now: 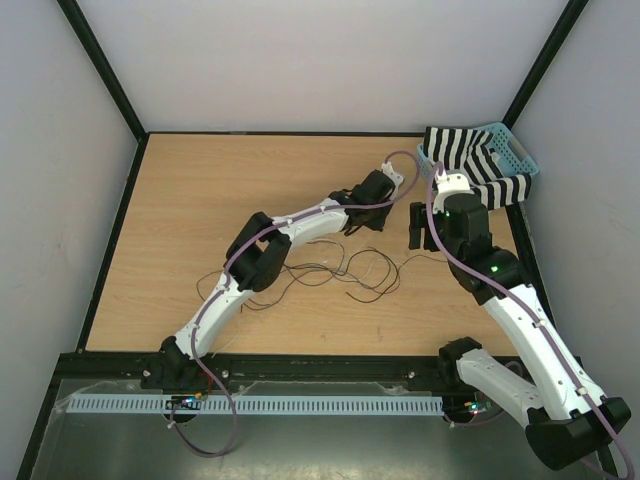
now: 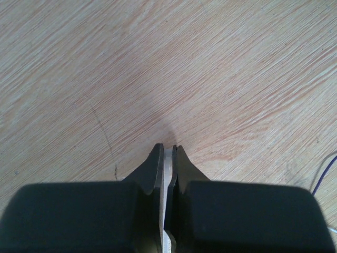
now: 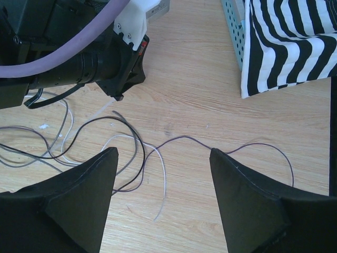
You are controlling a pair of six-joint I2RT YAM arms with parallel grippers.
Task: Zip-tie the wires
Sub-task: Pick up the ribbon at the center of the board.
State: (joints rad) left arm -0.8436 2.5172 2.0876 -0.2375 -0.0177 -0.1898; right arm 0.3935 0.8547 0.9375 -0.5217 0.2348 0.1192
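The wires lie in loose loops on the wooden table, thin black and pale strands; they also show in the right wrist view. My left gripper is shut on a thin white zip-tie strip, just above the wood at the bunch's far edge. One thin wire crosses the right edge of the left wrist view. My right gripper is open and empty, hovering over the right ends of the wires, with a purple-black strand running between its fingers. It also shows from above.
A teal basket holding a black-and-white striped cloth stands at the back right, close behind my right arm. The cloth hangs over the basket's side. Black frame rails edge the table.
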